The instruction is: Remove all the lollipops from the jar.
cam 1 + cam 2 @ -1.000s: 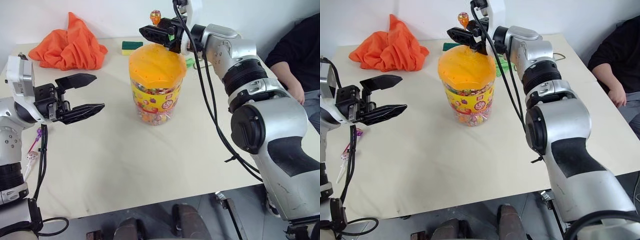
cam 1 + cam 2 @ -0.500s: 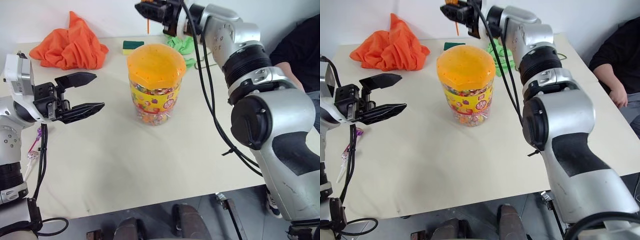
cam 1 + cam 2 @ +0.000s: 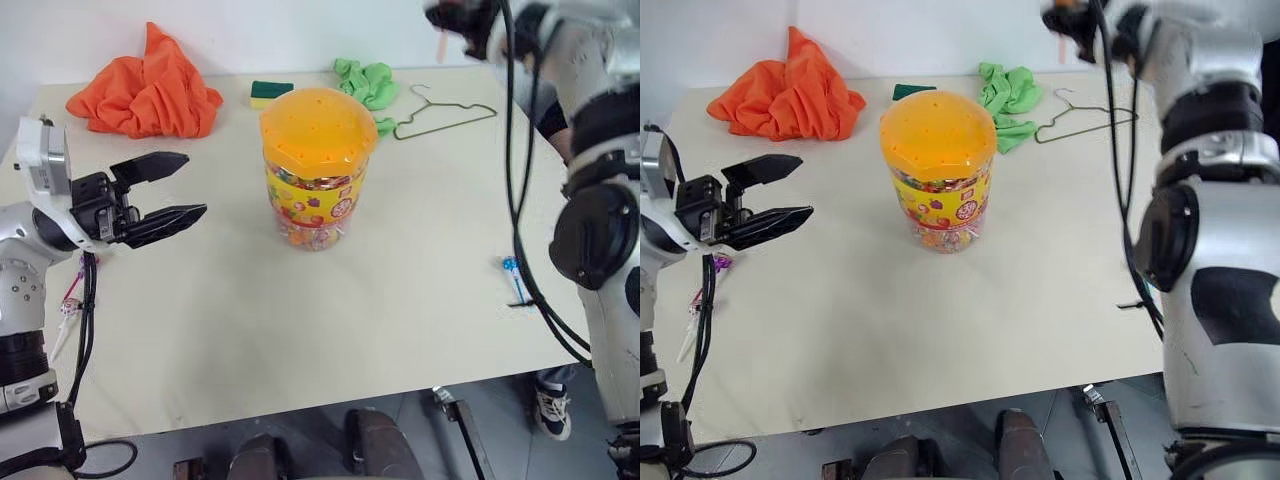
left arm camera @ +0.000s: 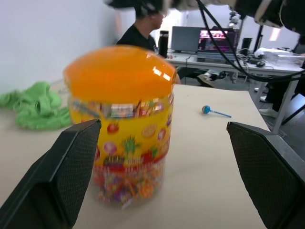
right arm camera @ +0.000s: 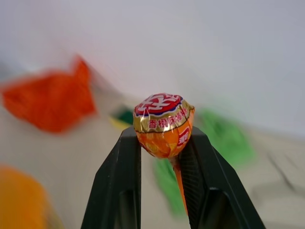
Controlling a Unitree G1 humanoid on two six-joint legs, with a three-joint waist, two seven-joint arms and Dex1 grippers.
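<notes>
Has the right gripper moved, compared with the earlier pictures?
Yes. The right gripper, shut on the orange lollipop, went from above the jar toward the robot's right, now beyond the wire hanger.

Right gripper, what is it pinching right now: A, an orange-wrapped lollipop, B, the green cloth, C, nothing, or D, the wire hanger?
A: in the right wrist view the right gripper has its two black fingers closed on the head of the orange lollipop, whose stick hangs down between them.
</notes>
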